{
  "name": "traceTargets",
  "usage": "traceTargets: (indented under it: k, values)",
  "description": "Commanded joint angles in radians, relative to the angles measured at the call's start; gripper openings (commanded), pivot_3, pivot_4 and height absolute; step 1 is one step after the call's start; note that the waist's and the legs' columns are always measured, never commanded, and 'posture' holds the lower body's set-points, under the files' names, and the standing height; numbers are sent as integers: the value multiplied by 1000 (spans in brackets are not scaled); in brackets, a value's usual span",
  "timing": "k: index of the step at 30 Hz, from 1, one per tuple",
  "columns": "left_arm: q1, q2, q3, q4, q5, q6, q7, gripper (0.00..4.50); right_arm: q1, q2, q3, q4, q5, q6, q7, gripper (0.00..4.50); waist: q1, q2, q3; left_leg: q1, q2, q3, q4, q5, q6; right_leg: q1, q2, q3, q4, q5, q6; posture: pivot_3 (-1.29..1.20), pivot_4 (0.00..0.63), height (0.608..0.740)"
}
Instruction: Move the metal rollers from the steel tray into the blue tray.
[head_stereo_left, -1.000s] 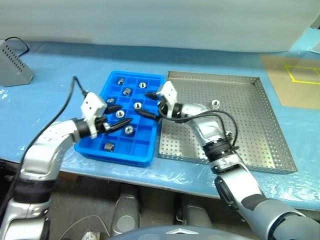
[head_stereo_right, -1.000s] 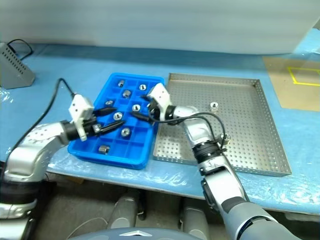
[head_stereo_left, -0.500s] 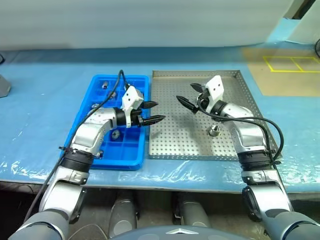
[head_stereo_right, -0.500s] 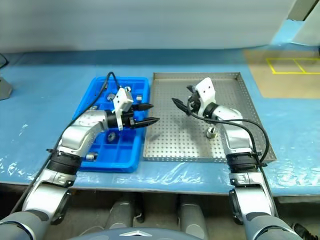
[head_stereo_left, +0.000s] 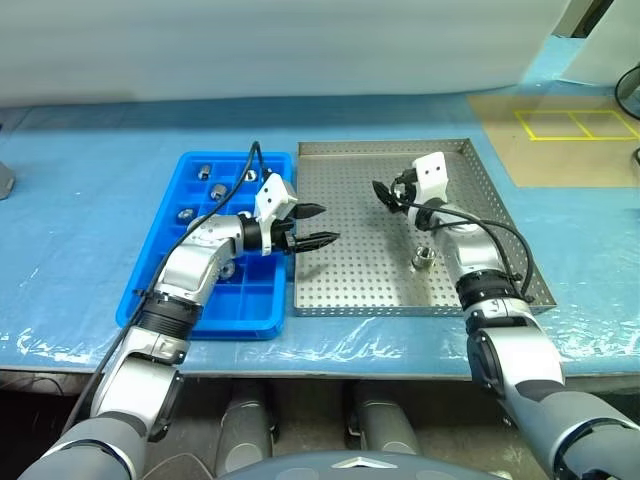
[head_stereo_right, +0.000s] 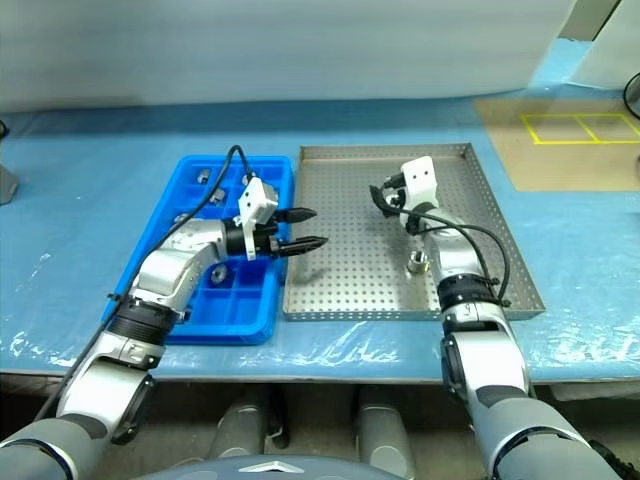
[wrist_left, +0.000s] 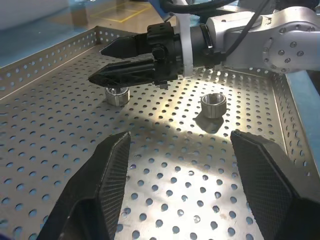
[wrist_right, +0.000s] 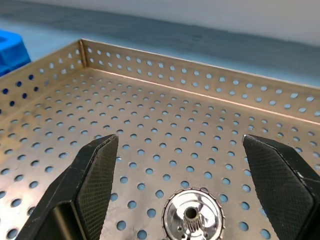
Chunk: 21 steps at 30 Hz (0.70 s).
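On the blue-covered worktop (head_stereo_left: 60, 230), nearest the front edge, sit two trays side by side: a bright blue rectangular plastic tray with square compartments (head_stereo_left: 262, 303) on the left and a large square steel tray with a perforated floor and low raised rim (head_stereo_left: 350, 275) on the right, their long sides just beside each other.

Blue tray: several small shiny silver-grey metal rollers (head_stereo_left: 217, 190) lie in separate compartments, mostly toward the far end; others are partly hidden by the left arm.

Left claw (head_stereo_left: 314, 225): two black fingers spread apart, nothing between them, pointing level across the blue tray's right edge and reaching over the near-left part of the steel tray.

Steel tray, right of centre: one roller (head_stereo_left: 423, 257) stands on the perforated floor, close to the right forearm. The left wrist view shows two rollers on this floor, one (wrist_left: 212, 105) in the open and a second (wrist_left: 116, 95) just under the right claw's fingers.

Right claw (head_stereo_left: 385, 196): black fingers released and held wide, empty, hovering above the tray floor farther back than the left claw. In the right wrist view a roller with a toothed rim (wrist_right: 193, 219) sits on the floor between the fingers, untouched.

Far right of the worktop: a tan mat with yellow line markings (head_stereo_left: 560, 135).
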Motion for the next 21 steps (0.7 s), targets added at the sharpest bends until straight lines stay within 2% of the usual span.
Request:
traceTargets:
  k: [1, 7, 16, 19, 21]
  values:
    - [32, 17, 14, -77, -3, 8, 9, 3400, -77, -13, -27, 127, -12, -76, -53, 4120, 1, 0, 0, -1, 0, 0, 1, -1, 1, -1, 0, 0, 0, 0, 0, -186, 150, 740]
    - [59, 26, 26, -116, -5, 28, 39, 3400, -91, -19, -17, 236, -34, -101, -62, 4120, 10, 0, 0, -3, 0, 0, 4, -1, 2, -1, 0, -1, 1, 0, 0, -156, 150, 740]
    - [74, 30, 19, -142, -5, 41, 59, 3400, -84, -3, -18, 258, -39, -91, -56, 4120, 11, 1, 0, -2, 2, 0, 6, -1, 2, -2, 0, -1, 5, 0, 0, -158, 150, 740]
    - [69, 31, 17, -142, -3, 44, 61, 3400, -86, -3, -21, 265, -42, -81, -73, 3556, 11, 1, 0, -2, 2, 0, 6, -1, 2, -2, 0, -1, 5, 0, 0, -162, 150, 740]
    - [69, 32, 16, -143, -2, 46, 61, 3400, -85, -5, -18, 268, -46, -79, -81, 2908, 11, 1, 1, -2, 1, 0, 6, -1, 2, -2, 0, 0, 5, 0, 0, -164, 150, 740]
